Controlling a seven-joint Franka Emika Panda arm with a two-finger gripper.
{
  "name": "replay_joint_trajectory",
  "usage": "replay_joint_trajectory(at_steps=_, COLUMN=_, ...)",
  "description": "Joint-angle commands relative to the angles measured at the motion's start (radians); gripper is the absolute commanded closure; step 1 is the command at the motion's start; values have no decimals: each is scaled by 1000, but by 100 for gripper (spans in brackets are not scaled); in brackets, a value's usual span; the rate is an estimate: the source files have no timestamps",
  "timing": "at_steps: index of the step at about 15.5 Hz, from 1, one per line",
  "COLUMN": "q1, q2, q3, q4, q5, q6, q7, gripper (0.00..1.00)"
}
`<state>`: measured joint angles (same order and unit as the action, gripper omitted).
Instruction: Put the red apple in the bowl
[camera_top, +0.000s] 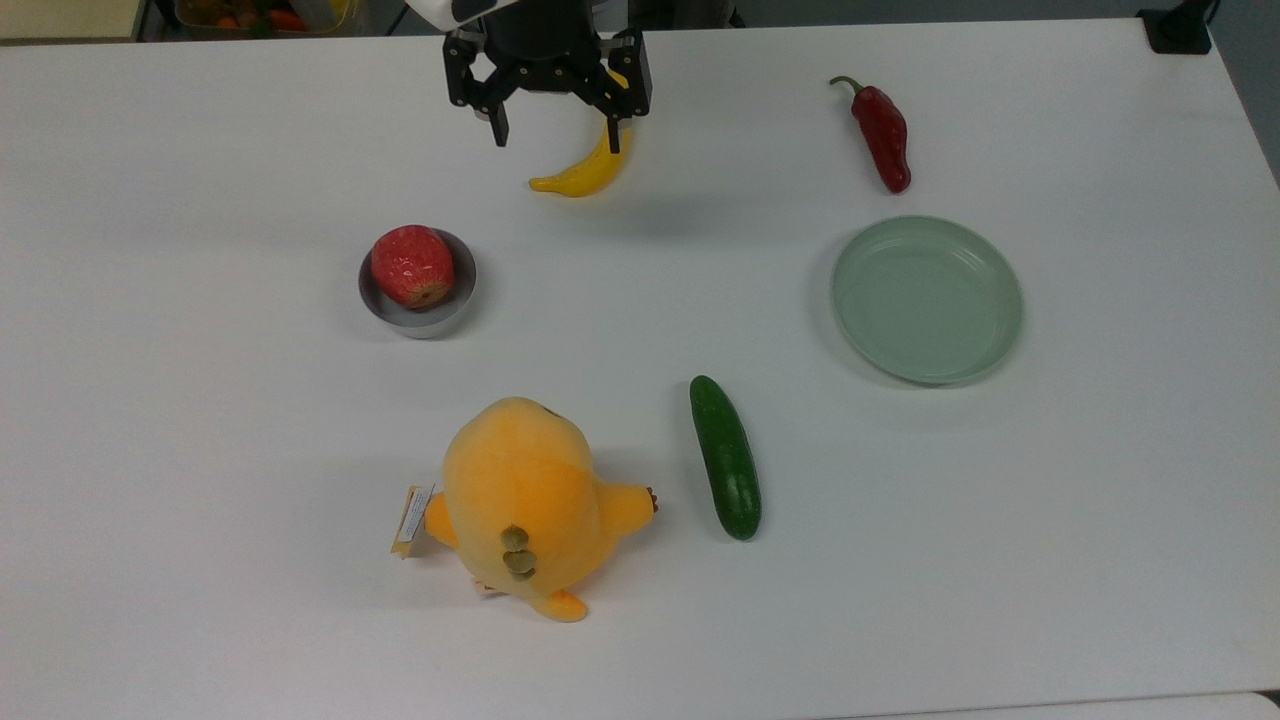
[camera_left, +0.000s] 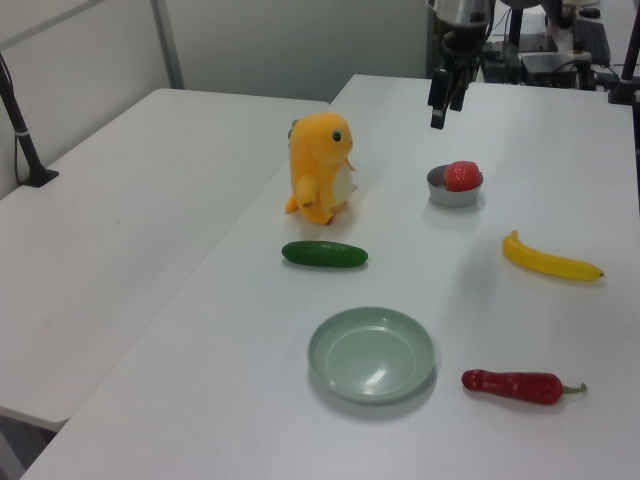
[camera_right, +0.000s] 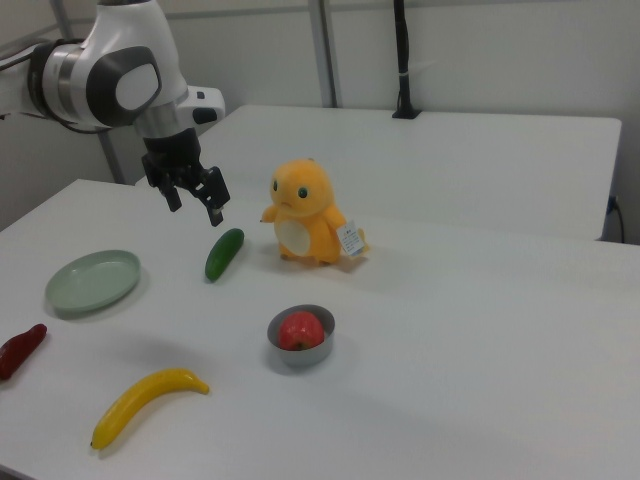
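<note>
Centrally on the white desk (camera_top: 200, 420) sits one small round grey bowl (camera_top: 440, 315), straight-sided, with the single red apple (camera_top: 412, 265) resting inside it (glossy skin, yellowish streaks, filling most of the bowl). Five other things lie around it, one of each. One curved yellow banana (camera_top: 590, 170) lies toward the far edge, at the top view's right of the bowl. One long dark red chili pepper (camera_top: 882, 135) with a green stem lies further to the top view's right. One flat, pale green round plate (camera_top: 927, 298) with a shallow raised rim sits nearer than the pepper and holds nothing. One smooth, dark green cucumber (camera_top: 726, 458) lies nearer still, just beside one soft orange plush toy (camera_top: 520, 500) that stands upright and carries a paper tag. None of these touches the bowl.

Above the desk hangs the black two-finger tool (camera_top: 555, 138), its fingers spread apart and holding nothing. It hovers off the surface, well apart from the bowl; in the top view one fingertip overlaps the banana's far end. In the right view the tool (camera_right: 194, 205) hangs from the white arm (camera_right: 110, 70), shown above the cucumber (camera_right: 224, 253).
</note>
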<state>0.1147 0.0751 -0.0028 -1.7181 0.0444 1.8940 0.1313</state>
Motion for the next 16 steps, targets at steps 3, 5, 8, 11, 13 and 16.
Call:
replay_joint_trajectory(at_steps=3, q1=7, q2=-32, q3=-3, q4=-38, q5=5, q6=-18, q7=-45, gripper=0)
replay_joint_trajectory(at_steps=5, q1=5, q2=-37, q3=-3, q4=-38, q5=5, q6=-23, q7=-45, gripper=0)
replay_joint_trajectory(at_steps=8, q1=5, q2=-43, q3=-2, q4=-38, q5=5, q6=-24, q7=-39, gripper=0)
replay_joint_trajectory(at_steps=11, q1=5, q2=-44, q3=-2, q4=-43, q5=-14, q6=-30, q7=-44, gripper=0)
replay_joint_trajectory(at_steps=13, q1=3, q2=-46, q3=13, q4=-52, q5=-38, q6=-45, q7=-44, gripper=0)
replay_joint_trajectory(at_steps=16, q1=0, q2=-49, q3=24, q4=-52, q5=-58, q6=-64, q7=-42, gripper=0)
